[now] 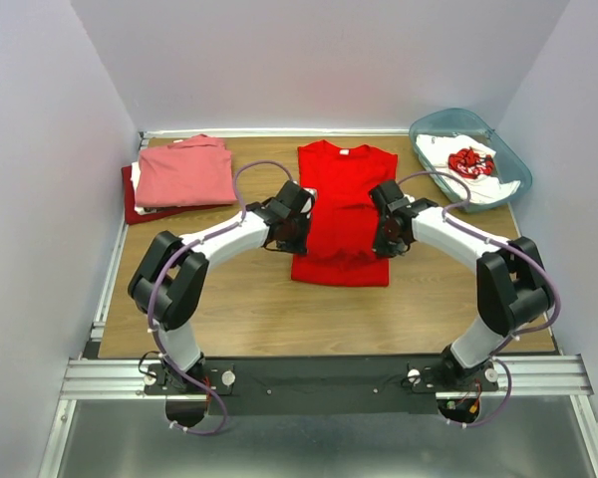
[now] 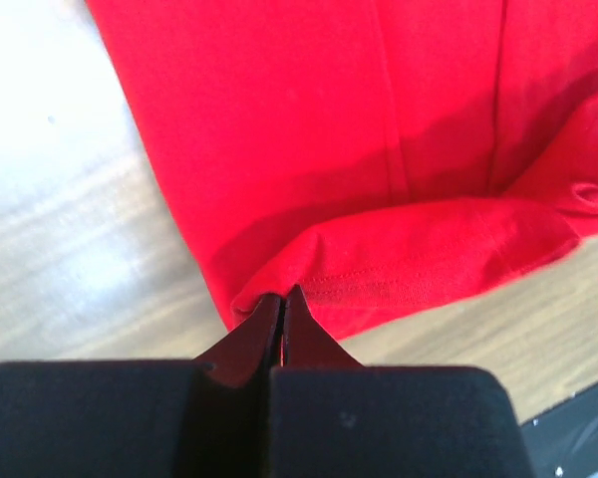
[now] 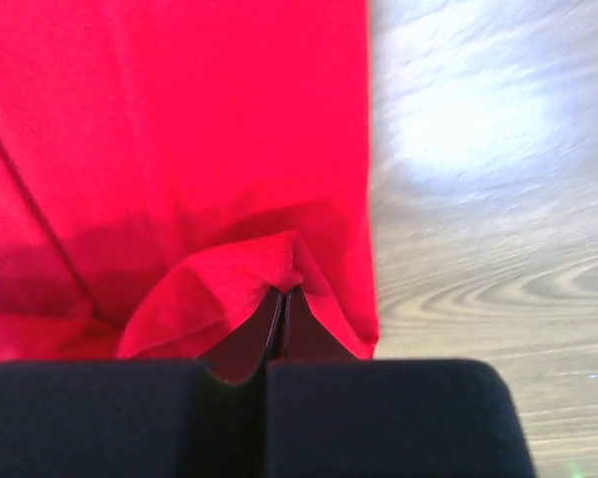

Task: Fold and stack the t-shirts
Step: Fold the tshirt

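Note:
A bright red t-shirt lies lengthwise mid-table, its neck with a small white label at the far end. My left gripper is shut on a lifted fold at the shirt's left edge. In the left wrist view the gripper pinches a stitched hem of the red cloth. My right gripper is shut on the right edge. In the right wrist view the gripper holds a raised peak of the shirt. A folded salmon-pink t-shirt tops a stack at far left, over a darker red one.
A translucent teal bin stands at the far right and holds a white t-shirt with red print. Bare wooden table shows in front of the red shirt. White walls close in on the left, the right and the back.

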`<act>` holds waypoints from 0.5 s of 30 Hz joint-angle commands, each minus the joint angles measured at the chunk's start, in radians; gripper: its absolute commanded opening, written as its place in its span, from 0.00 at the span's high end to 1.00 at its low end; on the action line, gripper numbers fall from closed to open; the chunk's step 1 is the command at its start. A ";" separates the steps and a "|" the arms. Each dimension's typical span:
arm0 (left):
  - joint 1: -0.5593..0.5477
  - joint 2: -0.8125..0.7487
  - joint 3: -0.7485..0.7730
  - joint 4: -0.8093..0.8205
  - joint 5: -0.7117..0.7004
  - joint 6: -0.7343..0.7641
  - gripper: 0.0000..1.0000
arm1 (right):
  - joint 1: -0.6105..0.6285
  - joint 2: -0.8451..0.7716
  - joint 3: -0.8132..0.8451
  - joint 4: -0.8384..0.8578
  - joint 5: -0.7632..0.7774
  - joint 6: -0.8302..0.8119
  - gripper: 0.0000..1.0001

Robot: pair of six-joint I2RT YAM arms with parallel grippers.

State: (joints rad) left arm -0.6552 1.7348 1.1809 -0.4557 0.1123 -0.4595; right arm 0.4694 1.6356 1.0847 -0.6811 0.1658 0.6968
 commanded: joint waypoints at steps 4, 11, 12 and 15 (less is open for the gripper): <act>0.026 0.086 0.112 0.011 -0.016 0.035 1.00 | -0.054 0.079 0.106 0.021 0.061 -0.062 0.99; 0.074 0.144 0.197 -0.001 -0.016 0.054 1.00 | -0.087 0.176 0.211 0.026 0.061 -0.103 0.99; 0.081 0.157 0.206 -0.003 -0.014 0.055 1.00 | -0.097 0.185 0.222 0.025 0.061 -0.108 0.99; 0.103 0.180 0.238 -0.008 -0.005 0.065 1.00 | -0.110 0.210 0.256 0.026 0.057 -0.120 0.99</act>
State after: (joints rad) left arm -0.5797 1.8835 1.3750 -0.4538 0.1120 -0.4244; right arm 0.3771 1.8137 1.2907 -0.6678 0.1921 0.6075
